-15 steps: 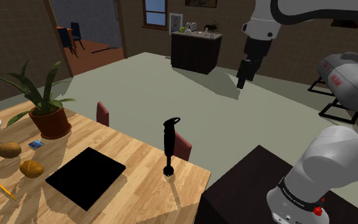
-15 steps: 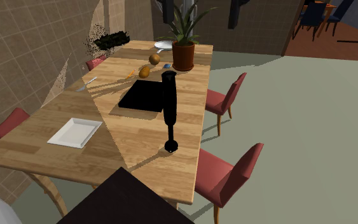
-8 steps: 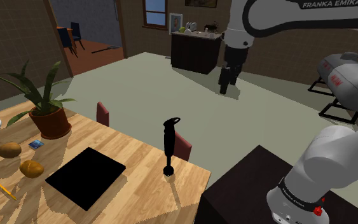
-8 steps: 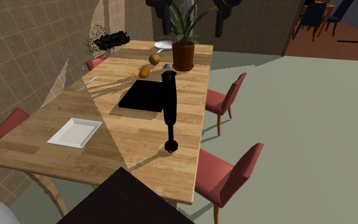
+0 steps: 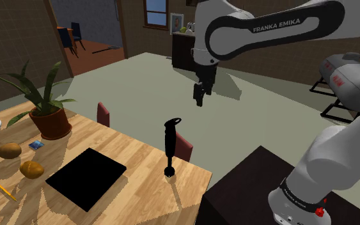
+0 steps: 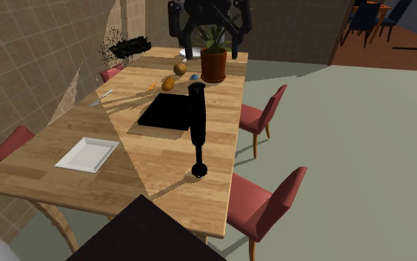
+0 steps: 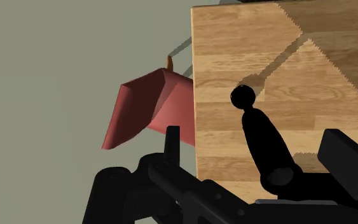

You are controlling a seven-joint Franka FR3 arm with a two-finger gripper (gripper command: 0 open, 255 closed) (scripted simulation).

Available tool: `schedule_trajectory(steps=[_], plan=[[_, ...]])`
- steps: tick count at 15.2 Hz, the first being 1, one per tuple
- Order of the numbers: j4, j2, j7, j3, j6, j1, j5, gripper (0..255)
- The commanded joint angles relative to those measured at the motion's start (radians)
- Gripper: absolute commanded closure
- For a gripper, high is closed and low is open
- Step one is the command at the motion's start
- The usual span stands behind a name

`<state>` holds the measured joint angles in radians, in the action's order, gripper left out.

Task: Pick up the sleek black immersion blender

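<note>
While the stand (image 5: 239, 192) sits nearest, at the shoulder view's lower right, all eyes go to the immersion blender (image 5: 169, 146). It's all black and upright on the wooden table (image 5: 140, 186) near the edge, blade end down and handle up, so the long axis is vertical. A red chair (image 5: 183, 147) sits just behind it. Beyond hangs the gripper (image 5: 199, 99), out over the floor, well above the blender and off toward the shoulder view's right. Its jaws are spread wide, fingers (image 6: 235, 44) well apart, holding nothing. My read: it needs to come down and across, then close on the handle from the sides. Farther up, the arm (image 5: 236, 29) reads "FRANKA EMIKA". The red lettering on the grey machine (image 5: 348, 73) beyond is unreadable.
</note>
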<state>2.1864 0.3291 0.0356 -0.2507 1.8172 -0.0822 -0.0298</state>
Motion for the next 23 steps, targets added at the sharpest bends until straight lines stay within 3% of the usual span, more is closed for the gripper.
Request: schedule_trajectory(steps=[1,11,20,21,23], plan=[[-0.046,-0.079,-0.018,-0.029,0.020,-0.007,-0.023,0],[-0.281,-0.462,-0.120,-0.127,0.071,-0.075,-0.198,0],[-0.224,-0.501,-0.146,-0.121,0.160,-0.078,-0.221,0],[-0.224,-0.500,-0.145,-0.121,0.160,-0.078,-0.221,255],[-0.224,-0.501,-0.146,-0.121,0.160,-0.078,-0.221,255]])
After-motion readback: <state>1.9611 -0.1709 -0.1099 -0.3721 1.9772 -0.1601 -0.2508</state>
